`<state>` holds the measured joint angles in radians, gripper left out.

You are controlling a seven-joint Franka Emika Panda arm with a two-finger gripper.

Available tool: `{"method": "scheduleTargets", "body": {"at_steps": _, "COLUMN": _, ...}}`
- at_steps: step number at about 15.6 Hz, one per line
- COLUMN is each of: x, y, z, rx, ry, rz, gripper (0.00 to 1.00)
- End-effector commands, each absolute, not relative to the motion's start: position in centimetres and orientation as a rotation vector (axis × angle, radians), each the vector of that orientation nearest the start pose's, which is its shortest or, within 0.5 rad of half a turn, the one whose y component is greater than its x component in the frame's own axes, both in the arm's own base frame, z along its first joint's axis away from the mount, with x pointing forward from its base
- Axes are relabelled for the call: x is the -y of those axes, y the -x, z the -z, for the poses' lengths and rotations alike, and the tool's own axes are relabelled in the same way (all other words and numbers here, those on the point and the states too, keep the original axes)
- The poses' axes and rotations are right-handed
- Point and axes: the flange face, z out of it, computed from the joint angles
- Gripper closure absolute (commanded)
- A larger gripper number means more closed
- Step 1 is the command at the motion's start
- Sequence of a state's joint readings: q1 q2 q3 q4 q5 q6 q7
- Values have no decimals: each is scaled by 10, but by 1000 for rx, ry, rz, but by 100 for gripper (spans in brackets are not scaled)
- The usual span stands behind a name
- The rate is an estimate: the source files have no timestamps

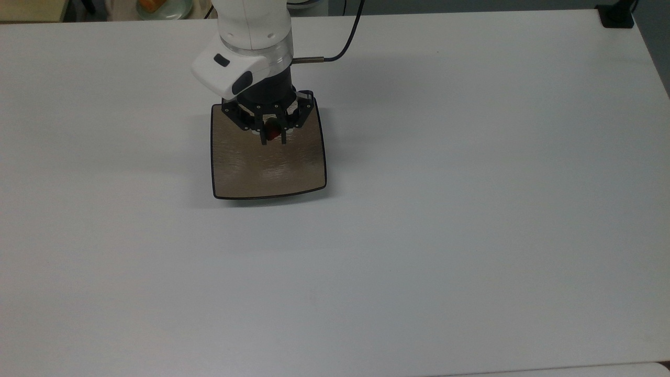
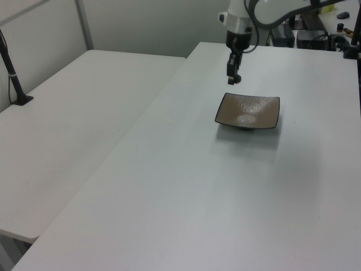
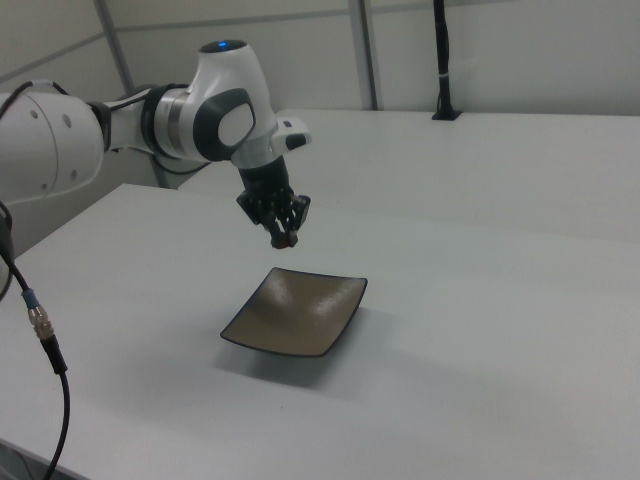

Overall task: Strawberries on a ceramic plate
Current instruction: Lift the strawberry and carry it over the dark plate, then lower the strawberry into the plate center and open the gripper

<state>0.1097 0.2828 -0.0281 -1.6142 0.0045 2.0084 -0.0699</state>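
In the top view, the end effector (image 1: pixel 273 137) is squeezing the strawberry (image 1: pixel 271 130) between its two thin black fingers. The berry is small and red. It hangs over the far part of the ceramic plate (image 1: pixel 267 162), which sits on the white surface (image 1: pixel 471 209). A round pale dish (image 1: pixel 159 7) sits off at the top edge.

In the left view, the end effector (image 2: pixel 232 81) points straight down. It is up in the air, above the far left corner of the ceramic plate (image 2: pixel 248 110) as the left view shows it. It is not touching the plate.

In the right view, the strawberry (image 3: pixel 287 241) shows as a red dot at the tips of the end effector (image 3: pixel 285 238). There is a clear gap of air between it and the ceramic plate (image 3: pixel 296 311).

I think the berry is very light and soft. A hard squeeze could squash it. Holding it by its two sides, as here, looks best. It is round, so it may roll when let go. The plate dips in the middle, and that should help keep it in. The plate looks hard and shiny, and it could chip if bumped.
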Motion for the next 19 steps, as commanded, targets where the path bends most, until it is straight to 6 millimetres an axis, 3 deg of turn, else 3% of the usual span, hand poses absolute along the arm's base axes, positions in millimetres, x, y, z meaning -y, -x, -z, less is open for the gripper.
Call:
{"method": "scheduleTargets", "body": {"at_steps": 1, "x": -54, "y": -630, "z": -457, "rx": 263, "ry": 3116, "rz": 68, "gripper": 100}}
{"method": "scheduleTargets", "body": {"at_steps": 7, "x": -50, "y": -618, "z": -404, "rx": 258, "ry": 3120, "rz": -45, "gripper": 100}}
{"method": "scheduleTargets", "body": {"at_steps": 13, "x": -31, "y": -614, "z": -364, "rx": 216, "ry": 3132, "rz": 92, "gripper": 99}}
{"method": "scheduleTargets", "body": {"at_steps": 18, "x": -27, "y": -613, "z": -340, "rx": 278, "ry": 3135, "rz": 205, "gripper": 99}}
{"method": "scheduleTargets", "body": {"at_steps": 19, "x": -27, "y": -615, "z": -338, "rx": 278, "ry": 3135, "rz": 205, "gripper": 88}}
